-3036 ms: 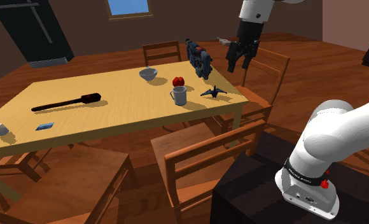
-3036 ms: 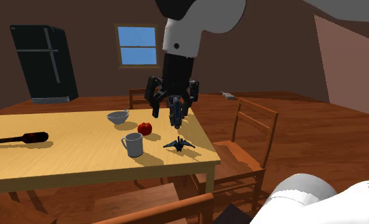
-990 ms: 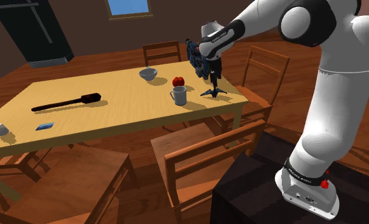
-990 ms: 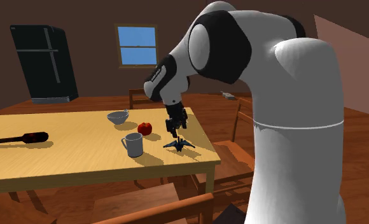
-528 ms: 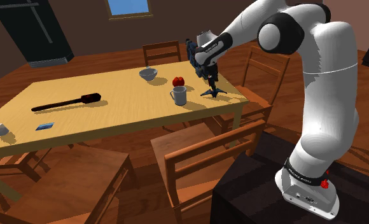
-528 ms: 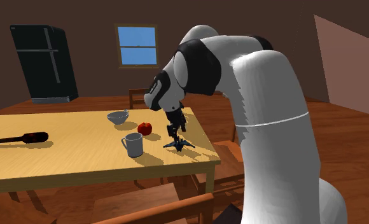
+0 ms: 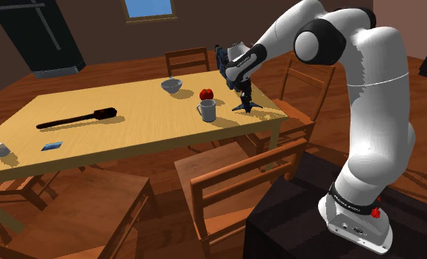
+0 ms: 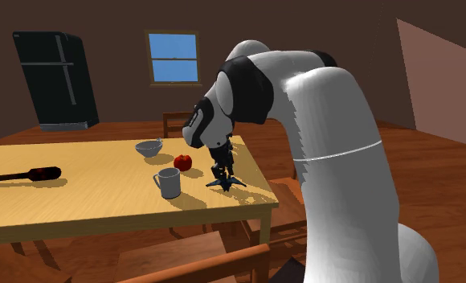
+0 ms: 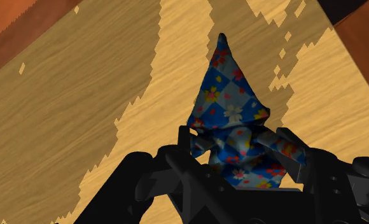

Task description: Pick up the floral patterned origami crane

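To pinch the blue floral crane [image 9: 229, 118] low for a secure lift, the gripper [image 7: 242, 98] has its 2 fingers wide open; the crane rests on the table [image 7: 131, 143], upper centre-right in the shoulder view.

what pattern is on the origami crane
The origami crane is blue checks with small red, yellow and white flowers, clearest in the wrist view.

The blue floral origami crane [image 9: 231, 121] stands apparently upright near the table [image 7: 131, 132] corner.
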You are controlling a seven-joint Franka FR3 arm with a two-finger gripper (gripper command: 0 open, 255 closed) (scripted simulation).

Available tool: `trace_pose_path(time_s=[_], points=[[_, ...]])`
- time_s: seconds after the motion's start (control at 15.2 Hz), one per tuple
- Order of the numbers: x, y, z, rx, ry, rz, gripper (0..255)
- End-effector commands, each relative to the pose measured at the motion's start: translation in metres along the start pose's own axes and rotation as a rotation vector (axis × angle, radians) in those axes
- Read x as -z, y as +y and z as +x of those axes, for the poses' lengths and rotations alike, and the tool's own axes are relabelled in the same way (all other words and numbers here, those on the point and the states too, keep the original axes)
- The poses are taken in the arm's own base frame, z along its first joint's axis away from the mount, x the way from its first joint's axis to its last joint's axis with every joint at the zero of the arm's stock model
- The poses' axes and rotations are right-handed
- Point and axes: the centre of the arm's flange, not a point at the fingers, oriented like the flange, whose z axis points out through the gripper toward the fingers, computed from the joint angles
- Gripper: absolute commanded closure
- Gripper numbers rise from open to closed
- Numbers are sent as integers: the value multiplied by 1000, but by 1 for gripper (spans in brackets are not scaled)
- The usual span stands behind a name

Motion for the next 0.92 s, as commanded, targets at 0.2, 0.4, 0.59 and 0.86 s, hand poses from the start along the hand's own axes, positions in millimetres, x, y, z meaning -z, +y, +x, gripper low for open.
trace_pose_path(time_s=[0.2, 0.4, 0.59, 0.86], points=[[-1, 0, 0, 0, -1, 1, 255], [-1, 0, 0, 0, -1, 1, 255], [9, 1, -3, 0, -1, 1, 255], [30, 5, -7, 0, -1, 1, 255]])
